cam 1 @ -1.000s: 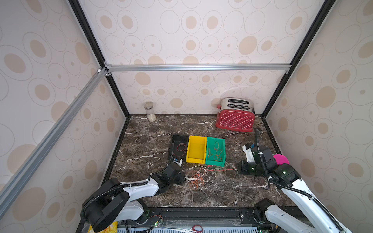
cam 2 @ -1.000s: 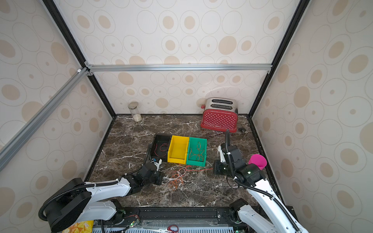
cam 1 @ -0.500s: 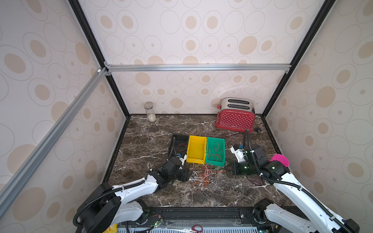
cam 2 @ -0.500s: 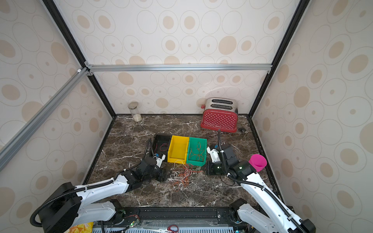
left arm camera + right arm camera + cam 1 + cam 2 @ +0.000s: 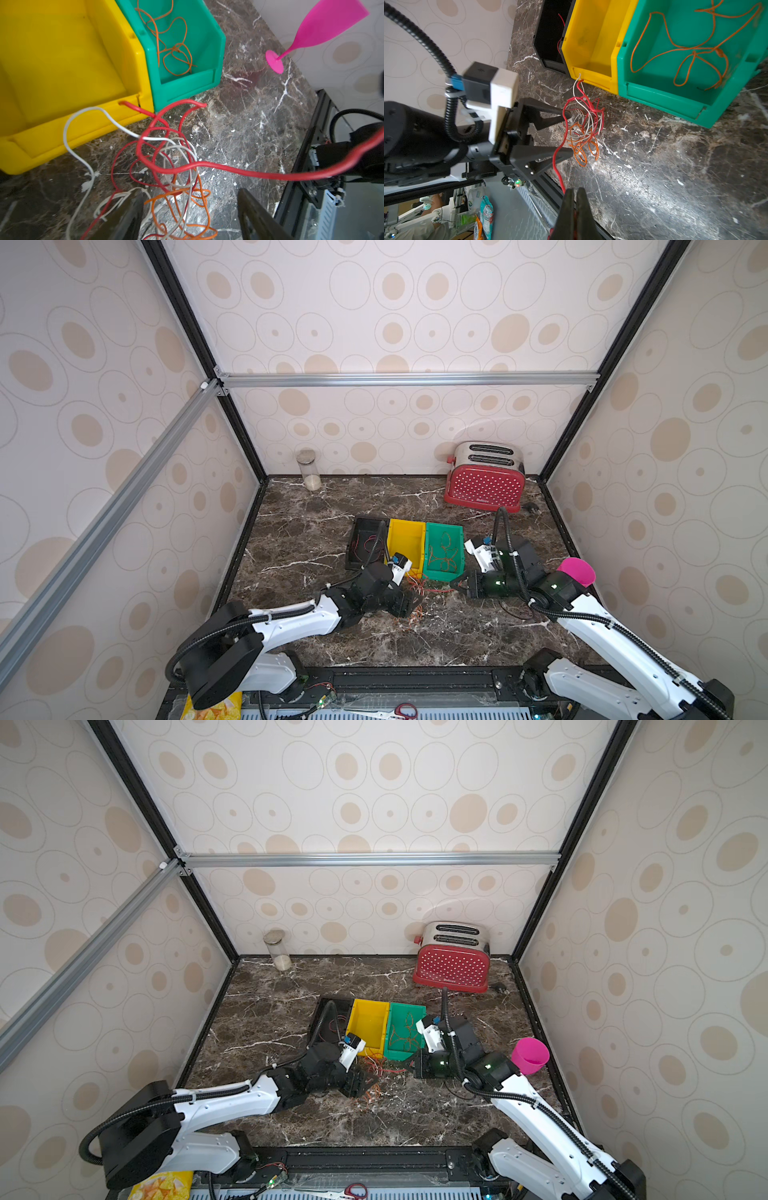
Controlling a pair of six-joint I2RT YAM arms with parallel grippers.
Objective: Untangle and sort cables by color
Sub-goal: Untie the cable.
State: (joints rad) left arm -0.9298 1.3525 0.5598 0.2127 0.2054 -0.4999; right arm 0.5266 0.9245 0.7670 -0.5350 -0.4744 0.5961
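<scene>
Three colours sat knotted in one tangle (image 5: 583, 128) on the bench (image 5: 249, 124), just in front of the yellow bin (image 5: 52, 62). One red end and one white end rested against that bin's front lip. My right claw (image 5: 575, 190) was clamped shut on a red cable (image 5: 228, 169), which ran slack from the knot, away from the yellow bin. My left claw (image 5: 189, 197) stood wide open, a finger on each side of the tangle, gripping nothing. Orange strands (image 5: 166, 52) lay in the green bin (image 5: 187, 89), which touched the yellow bin. I judged the step to be freeing that red cable. To do it well, I would close the left claw on the white and orange loops as an anchor. Then I would draw the right claw slowly and low, easing off if the whole knot dragged along.
</scene>
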